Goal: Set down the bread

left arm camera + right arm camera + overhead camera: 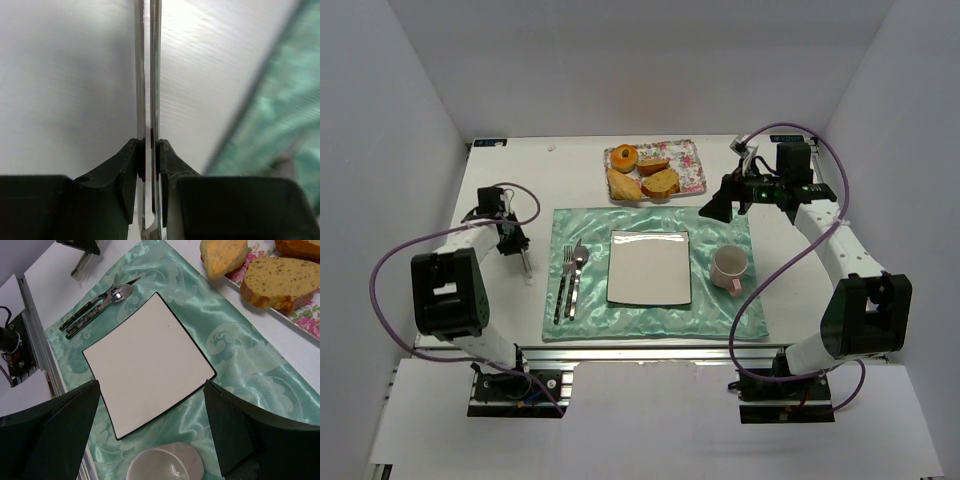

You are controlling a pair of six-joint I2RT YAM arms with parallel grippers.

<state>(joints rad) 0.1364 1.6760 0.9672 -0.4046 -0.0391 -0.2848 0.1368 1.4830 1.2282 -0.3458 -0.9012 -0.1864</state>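
Three bread pieces lie on a floral tray (688, 165) at the back: a pale wedge (623, 185) and two browner slices (654, 165) (661, 183). The right wrist view shows the wedge (222, 257) and the slices (280, 282) (300, 247). My right gripper (715, 208) is open and empty, in the air just right of the tray; in its own view (151, 383) it hangs over the white square plate (150, 365). My left gripper (518, 248) is shut on thin metal tongs (148, 75), left of the green mat.
A round orange bun (624, 157) shares the tray. On the green placemat (720, 230) are the plate (650, 267), a pink cup (729, 267) on the right, and a fork and spoon (570, 280) on the left. White walls enclose the table.
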